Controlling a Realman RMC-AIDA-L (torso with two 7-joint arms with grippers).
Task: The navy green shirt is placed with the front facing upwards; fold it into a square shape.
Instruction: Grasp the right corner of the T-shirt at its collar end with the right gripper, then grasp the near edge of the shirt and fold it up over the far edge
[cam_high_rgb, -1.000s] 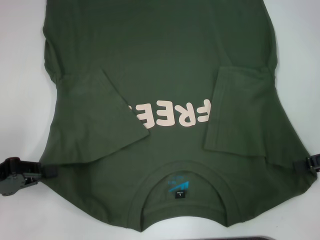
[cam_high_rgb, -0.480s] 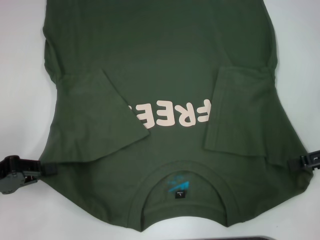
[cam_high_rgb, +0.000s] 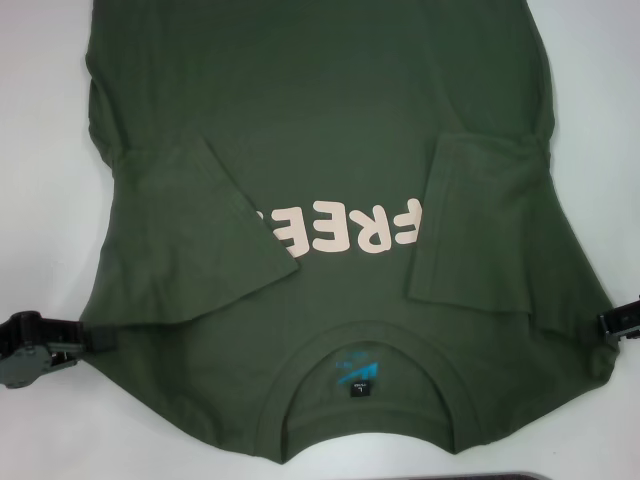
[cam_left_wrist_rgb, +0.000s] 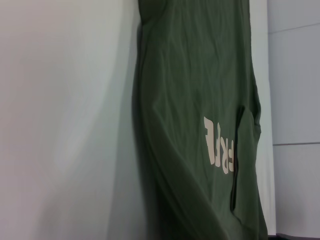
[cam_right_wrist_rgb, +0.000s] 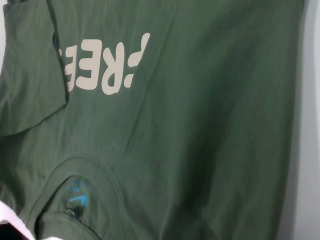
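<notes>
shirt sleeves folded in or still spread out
Folded in. Both sleeves of the navy green shirt lie flat over its front, their edges covering both ends of the pink lettering.

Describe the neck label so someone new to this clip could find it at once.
The navy green shirt covers the white table, its collar nearest the robot. Inside that ribbed collar, below the pink lettering, sits the neck label: the only teal and black patch on the green cloth.

The green shirt (cam_high_rgb: 330, 150) covered nearly the whole white table (cam_high_rgb: 45, 120), leaving bare strips along both sides. The left gripper (cam_high_rgb: 85, 343) and right gripper (cam_high_rgb: 605, 325) sat at the shirt's shoulder edges
</notes>
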